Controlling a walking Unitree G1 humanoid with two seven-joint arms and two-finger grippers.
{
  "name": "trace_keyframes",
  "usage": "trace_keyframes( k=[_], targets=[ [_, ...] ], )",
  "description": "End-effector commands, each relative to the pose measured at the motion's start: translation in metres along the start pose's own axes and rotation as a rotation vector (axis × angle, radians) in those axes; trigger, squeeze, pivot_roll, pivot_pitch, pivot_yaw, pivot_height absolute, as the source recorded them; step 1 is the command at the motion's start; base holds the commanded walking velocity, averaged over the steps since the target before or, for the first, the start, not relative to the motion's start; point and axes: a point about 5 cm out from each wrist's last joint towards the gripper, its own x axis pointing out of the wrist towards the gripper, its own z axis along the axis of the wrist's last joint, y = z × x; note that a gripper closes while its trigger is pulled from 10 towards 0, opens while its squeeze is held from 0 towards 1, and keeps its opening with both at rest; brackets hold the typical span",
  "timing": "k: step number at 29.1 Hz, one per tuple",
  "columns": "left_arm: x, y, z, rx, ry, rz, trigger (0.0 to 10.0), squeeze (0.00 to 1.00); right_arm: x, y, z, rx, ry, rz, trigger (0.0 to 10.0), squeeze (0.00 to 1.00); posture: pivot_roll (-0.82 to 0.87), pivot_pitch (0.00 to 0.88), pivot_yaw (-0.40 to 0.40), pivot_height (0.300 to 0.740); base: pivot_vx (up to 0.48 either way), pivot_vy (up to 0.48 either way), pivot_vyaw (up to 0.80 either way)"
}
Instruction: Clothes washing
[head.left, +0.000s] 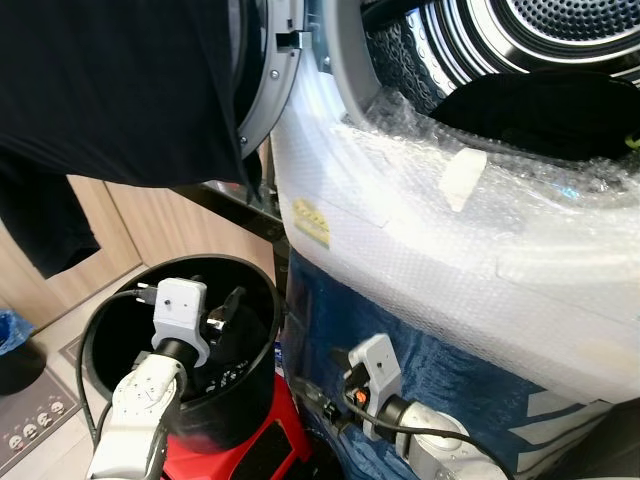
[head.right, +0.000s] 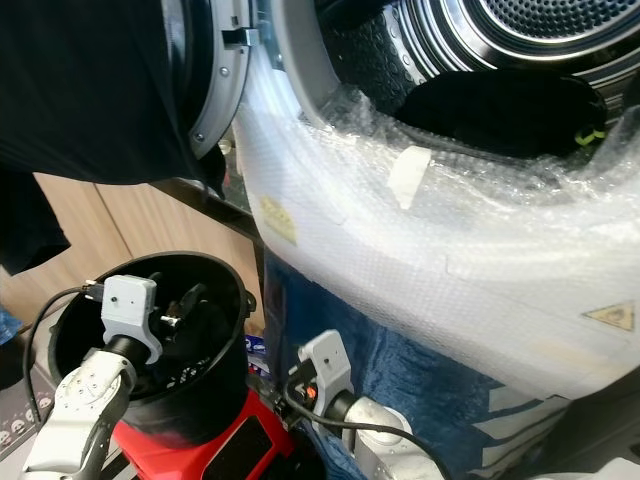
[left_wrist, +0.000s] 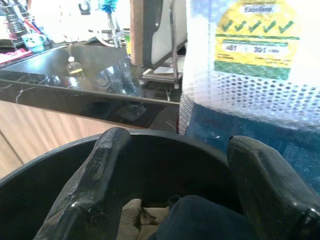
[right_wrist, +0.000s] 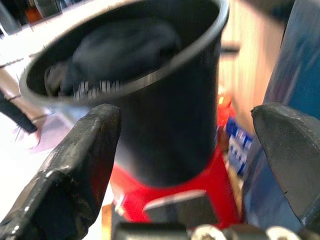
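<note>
- Fetching step: left claw (head.left: 222, 312) spread wide, empty, over the black bucket (head.left: 255, 375) of dark clothes (left_wrist: 200, 220).
- Right claw (right_wrist: 200, 165) open too (moving beside the bucket).
- Next: dip, pinch a garment, lift toward the drum (head.left: 540, 30).

The washing machine (head.left: 420, 240) is wrapped in clear, crinkly bubble wrap, and its perforated metal drum (head.left: 560, 25) gleams. The bucket (head.left: 255, 380) is smooth black plastic holding dark, matt cloth (right_wrist: 120, 45). The worktop (left_wrist: 75, 85) is glossy black stone above pale wood-grain cabinet fronts (head.left: 150, 240).
</note>
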Motion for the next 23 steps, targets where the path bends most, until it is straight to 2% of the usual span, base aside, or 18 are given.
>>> trace_keyframes(
  k=[1, 12, 13, 14, 15, 16, 17, 23],
  targets=[
    [0.000, 0.000, 0.004, -0.005, -0.020, -0.005, 10.0, 0.00, 0.002, 0.002, 0.006, -0.017, -0.023, 0.006, 10.0, 0.00, 0.12, 0.106, 0.043, 0.740, 0.000, 0.000, 0.00],
    [0.000, 0.000, 0.004, -0.006, -0.020, -0.006, 10.0, 0.00, 0.009, -0.001, 0.001, -0.043, -0.042, 0.001, 10.0, 0.00, 0.12, 0.106, 0.043, 0.740, 0.000, 0.000, 0.00],
    [-0.001, 0.004, 0.005, -0.003, -0.020, 0.003, 10.0, 0.00, 0.010, -0.001, -0.010, -0.022, -0.019, -0.006, 10.0, 0.00, 0.12, 0.105, 0.042, 0.740, 0.000, 0.000, 0.00],
    [0.000, 0.004, 0.006, -0.007, -0.028, 0.001, 10.0, 0.00, -0.001, -0.039, -0.057, 0.150, 0.130, -0.327, 10.0, 0.00, 0.15, 0.044, 0.039, 0.740, 0.000, 0.000, 0.00],
    [0.000, 0.002, 0.007, -0.012, -0.034, -0.004, 10.0, 0.00, -0.017, -0.055, -0.088, 0.277, 0.238, -0.548, 10.0, 0.00, 0.15, 0.044, 0.039, 0.740, 0.000, 0.000, 0.00],
    [0.001, 0.001, 0.008, -0.015, -0.037, -0.007, 10.0, 0.00, -0.031, -0.061, -0.111, 0.381, 0.327, -0.705, 10.0, 0.00, 0.15, 0.044, 0.038, 0.740, 0.000, 0.000, 0.00],
    [0.001, 0.000, 0.008, -0.016, -0.039, -0.009, 10.0, 0.00, -0.038, -0.061, -0.123, 0.438, 0.376, -0.784, 10.0, 0.00, 0.15, 0.044, 0.038, 0.740, 0.000, 0.000, 0.00],
    [0.000, 0.000, 0.008, -0.018, -0.037, -0.009, 10.0, 0.00, -0.042, -0.062, -0.125, 0.428, 0.376, -0.829, 10.0, 0.00, 0.15, 0.046, 0.038, 0.740, 0.000, 0.000, 0.00]
  ],
)
